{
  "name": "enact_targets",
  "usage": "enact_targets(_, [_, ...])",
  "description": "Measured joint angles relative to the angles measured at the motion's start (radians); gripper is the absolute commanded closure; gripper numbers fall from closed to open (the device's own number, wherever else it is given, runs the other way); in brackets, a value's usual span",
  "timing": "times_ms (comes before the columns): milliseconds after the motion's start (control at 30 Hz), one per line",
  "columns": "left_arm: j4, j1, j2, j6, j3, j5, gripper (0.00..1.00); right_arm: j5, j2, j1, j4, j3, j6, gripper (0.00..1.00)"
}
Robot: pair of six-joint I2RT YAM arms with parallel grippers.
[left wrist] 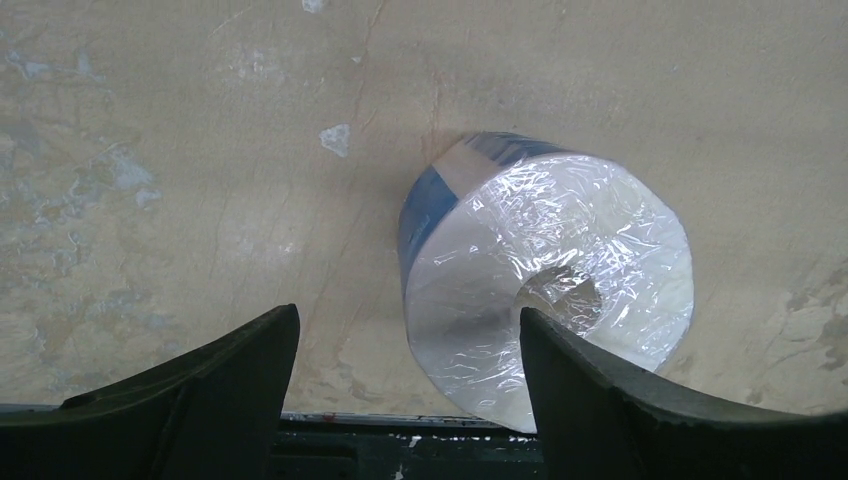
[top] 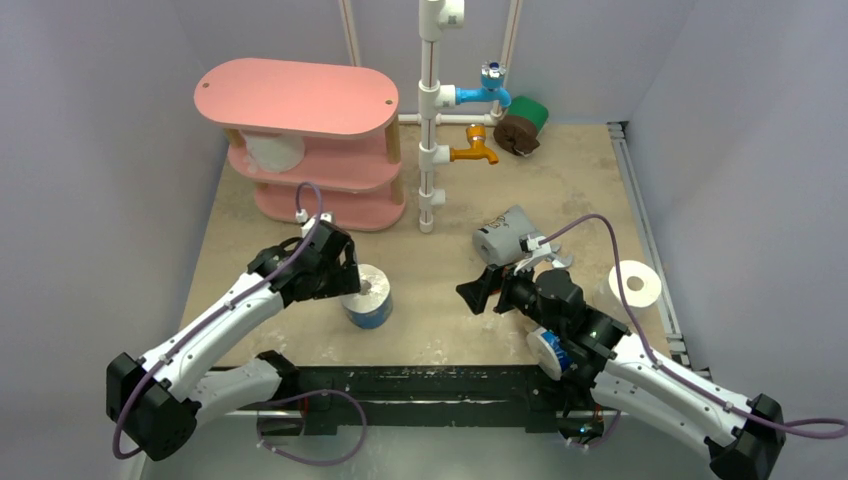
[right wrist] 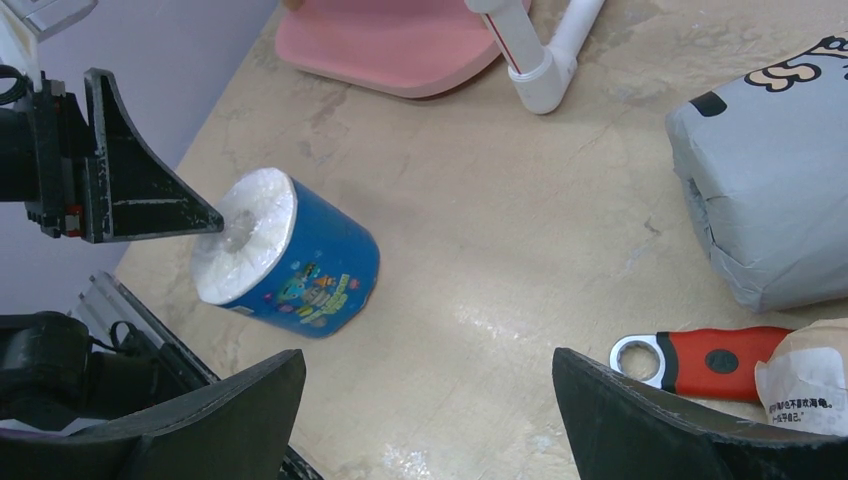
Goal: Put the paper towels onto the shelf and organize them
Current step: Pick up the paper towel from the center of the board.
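Blue-wrapped paper towel roll just beside left gripper

White pipe frame, red-handled wrench, beige table

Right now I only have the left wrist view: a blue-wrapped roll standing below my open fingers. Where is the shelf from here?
Observer: The shelf stands straight beyond the left gripper, slightly to its left.
Operator: Is anything on it already?
Observer: One white roll sits on its middle tier.
Operator: Is the right arm in my way?
Observer: No. The right gripper hangs open to the right of the blue roll, apart from it.
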Motion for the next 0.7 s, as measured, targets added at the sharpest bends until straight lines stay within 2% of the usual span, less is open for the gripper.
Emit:
enact_targets(467, [0.014, 0.013, 0.128, 0.093, 0.058, 0.062, 0.21, 0.0, 0.001, 0.0, 0.0, -0.002, 0.0, 0.04])
enact_targets(600, [0.023, 0.02, 0.155, 0.103, 0.058, 0.069, 0.26, 0.0, 0.002, 0.0, 0.0, -0.002, 0.0, 0.04])
enact_targets(700, [0.029, 0.026, 0.156, 0.107, 0.058, 0.075, 0.36, 0.0, 0.012, 0.0, 0.0, -0.002, 0.0, 0.04])
